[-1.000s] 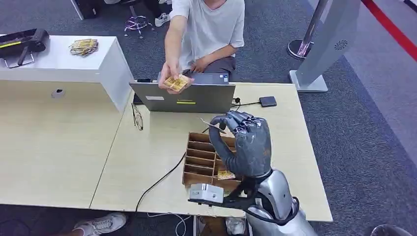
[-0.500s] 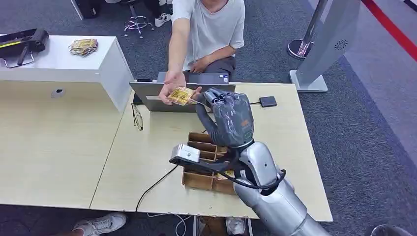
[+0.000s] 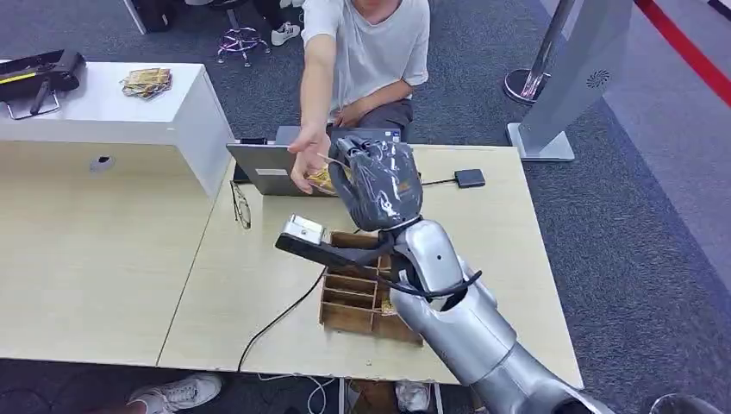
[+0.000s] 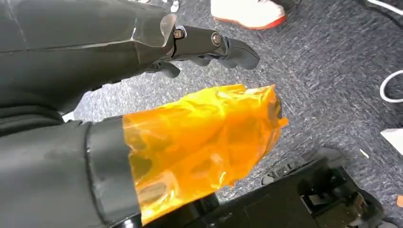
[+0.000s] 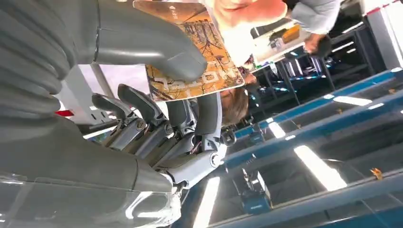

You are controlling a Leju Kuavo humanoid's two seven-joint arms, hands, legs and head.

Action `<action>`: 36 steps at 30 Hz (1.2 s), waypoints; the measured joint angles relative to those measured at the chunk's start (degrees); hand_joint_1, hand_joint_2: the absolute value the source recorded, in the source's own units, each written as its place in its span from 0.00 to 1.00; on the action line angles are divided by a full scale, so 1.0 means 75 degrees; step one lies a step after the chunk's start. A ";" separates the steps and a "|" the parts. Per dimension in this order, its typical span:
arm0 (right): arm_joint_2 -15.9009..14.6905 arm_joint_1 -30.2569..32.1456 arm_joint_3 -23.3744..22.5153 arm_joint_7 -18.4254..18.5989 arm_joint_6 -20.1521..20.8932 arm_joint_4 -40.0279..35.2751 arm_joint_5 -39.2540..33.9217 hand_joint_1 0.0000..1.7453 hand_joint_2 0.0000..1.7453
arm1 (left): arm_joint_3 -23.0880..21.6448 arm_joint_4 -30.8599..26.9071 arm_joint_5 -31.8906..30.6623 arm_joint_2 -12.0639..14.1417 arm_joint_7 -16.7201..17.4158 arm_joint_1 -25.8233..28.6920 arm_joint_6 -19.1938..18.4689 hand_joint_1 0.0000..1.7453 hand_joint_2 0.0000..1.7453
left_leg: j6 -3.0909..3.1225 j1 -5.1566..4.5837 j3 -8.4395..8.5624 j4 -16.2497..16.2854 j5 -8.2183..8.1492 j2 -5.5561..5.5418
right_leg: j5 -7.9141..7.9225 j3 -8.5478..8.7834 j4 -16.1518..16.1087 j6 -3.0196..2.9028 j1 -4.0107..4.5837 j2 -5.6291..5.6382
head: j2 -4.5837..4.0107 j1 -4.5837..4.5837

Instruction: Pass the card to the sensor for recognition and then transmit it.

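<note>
1. The right hand (image 3: 377, 184) pinches the card (image 5: 192, 52) above the laptop (image 3: 284, 169), touching the person's hand (image 3: 308, 157).
2. Let go only when the person grips it.
3. The left hand (image 4: 71, 114), fingers apart, holds nothing.

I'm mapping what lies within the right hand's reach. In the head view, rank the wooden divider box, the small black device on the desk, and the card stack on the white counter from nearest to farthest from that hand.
From the right hand:
1. Wooden divider box, just below it on the desk.
2. Small black device, off to its right.
3. Card stack, far left on the white counter.
</note>
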 joint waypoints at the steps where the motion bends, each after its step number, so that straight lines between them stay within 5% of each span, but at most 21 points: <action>1: 0.0038 -0.0039 0.0000 0.0026 0.0009 0.0052 0.0000 1.00 1.00 | -0.0012 0.0000 -0.0009 0.0000 0.0003 -0.0003 -0.0009 0.00 0.00 | 0.0000 0.0000 0.0000 0.0000 0.0000 0.0000 | 0.0000 0.0000 0.0000 0.0000 0.0000 0.0000 | 0.0000 0.0003; 6: 0.0230 -0.0237 0.0000 0.0108 0.0175 0.0353 -0.0023 1.00 1.00 | -0.0143 0.0000 -0.0076 0.0000 0.0067 -0.0025 -0.0041 0.00 0.00 | 0.0000 0.0000 0.0000 0.0000 0.0000 0.0000 | 0.0000 0.0000 0.0000 0.0000 0.0000 0.0001 | 0.0000 0.0006; 7: 0.0265 -0.0271 0.0000 0.0137 0.0216 0.0408 -0.0029 0.31 1.00 | -0.0160 0.0000 -0.0093 0.0000 0.0099 -0.0028 -0.0047 0.00 0.00 | 0.0000 0.0000 0.0000 0.0000 0.0000 0.0001 | 0.0000 -0.0001 0.0000 0.0000 0.0000 0.0001 | 0.0000 0.0003; 8: 0.0303 -0.0311 0.0000 0.0160 0.0271 0.0486 -0.0044 0.01 1.00 | -0.0178 0.0000 -0.0111 0.0000 0.0111 -0.0031 -0.0058 0.00 0.00 | 0.0000 0.0000 0.0000 0.0000 0.0000 0.0001 | 0.0000 -0.0001 0.0000 0.0000 0.0000 0.0001 | 0.0000 0.0003; 16: 0.0446 -0.0398 0.0009 0.0181 0.0443 0.0749 -0.0262 0.00 1.00 | -0.0268 0.0000 -0.0061 -0.0003 0.0114 -0.0045 -0.0038 0.00 0.00 | 0.0000 0.0000 0.0000 0.0001 0.0000 0.0000 | 0.0000 -0.0001 0.0000 0.0000 0.0000 0.0001 | 0.0000 0.0006; 17: 0.0449 -0.0398 0.0012 0.0181 0.0452 0.0749 -0.0286 0.00 0.00 | -0.0283 0.0000 -0.0052 -0.0003 0.0114 -0.0048 -0.0029 0.00 0.00 | 0.0000 0.0000 0.0000 0.0001 0.0000 0.0001 | 0.0000 -0.0001 0.0000 0.0000 0.0000 0.0001 | 0.0000 0.0003; 26: 0.0408 0.0012 0.0009 -0.0050 0.0151 0.0177 -0.0764 0.00 0.00 | -0.0306 0.0000 0.0210 0.0000 0.0111 -0.0047 0.0137 0.00 0.00 | 0.0000 0.0000 0.0000 0.0002 -0.0001 0.0000 | -0.0001 -0.0004 -0.0001 0.0000 0.0000 0.0001 | 0.0000 0.0003; 36: 0.0053 0.1500 -0.0367 -0.0722 -0.0766 -0.1182 -0.1663 0.00 0.00 | -0.0198 0.0000 0.0705 0.0003 0.0053 -0.0020 0.0469 0.00 0.00 | 0.0003 0.0000 -0.0003 0.0001 -0.0006 -0.0001 | -0.0002 -0.0002 -0.0007 0.0002 0.0000 -0.0001 | 0.0000 0.0006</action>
